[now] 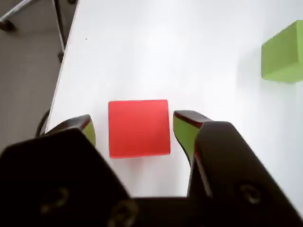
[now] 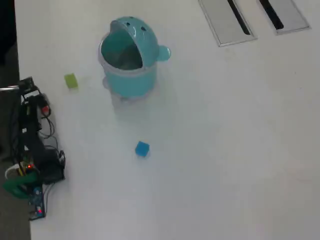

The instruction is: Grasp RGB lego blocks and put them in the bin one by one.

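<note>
Red block [image 1: 138,127] sits between the tool's [image 1: 137,130] spread jaws.

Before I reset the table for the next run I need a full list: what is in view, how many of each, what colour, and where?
Red lego block: one, red, on the table between the open jaws, wrist view.
Green lego block: one, yellow-green, left of the bin, overhead view.
Blue lego block: one, blue, below the bin, overhead view.
Bin: one, teal, upper middle, lid swung back.
Table: one, white.
Slotted panels: two, grey, top right.
Arm: one, black with wiring, left edge.
Gripper: one, black, open around the red block.
</note>
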